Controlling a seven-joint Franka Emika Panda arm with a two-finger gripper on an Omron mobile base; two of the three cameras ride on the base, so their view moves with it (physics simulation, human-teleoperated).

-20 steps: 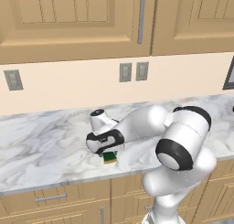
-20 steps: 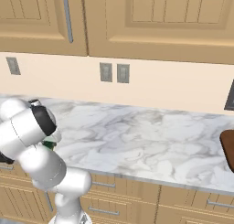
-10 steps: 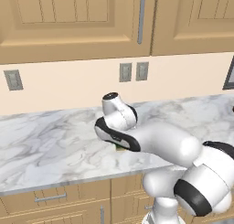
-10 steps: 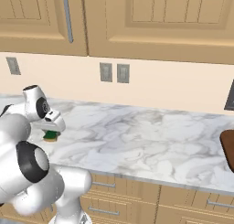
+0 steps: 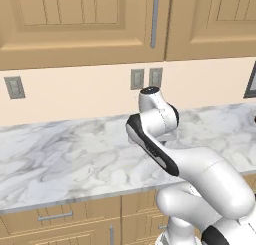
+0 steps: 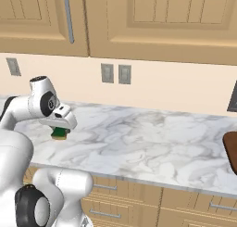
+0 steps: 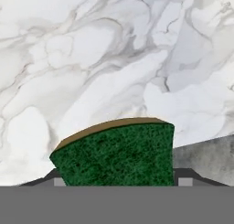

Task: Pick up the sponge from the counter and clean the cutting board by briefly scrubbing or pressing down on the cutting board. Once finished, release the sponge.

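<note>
The sponge [image 7: 116, 157], dark green on top with a yellow-brown layer beneath, sits between my gripper's [image 7: 119, 179] fingertips in the hand view, with veined white counter [image 7: 91, 58] beyond it. In the right base view the gripper [image 6: 59, 130] points down, shut on the sponge [image 6: 59, 134], which hangs just over the counter [image 6: 152, 142] near its left end. The dark brown cutting board [image 6: 231, 151] pokes in at the right edge of that view, far from the gripper. In the left base view my arm's elbow hides the hand above the counter [image 5: 60, 159].
Three wall outlets [image 6: 116, 73] sit on the beige backsplash under wooden upper cabinets. A dark framed object [image 6: 233, 97] hangs on the wall at far right. Drawers with metal handles [image 6: 104, 187] run below the counter's front edge.
The arm has swung rightward and away from the counter's front edge, carrying the sponge along with it. The elbow now covers the hand in the left base view.
</note>
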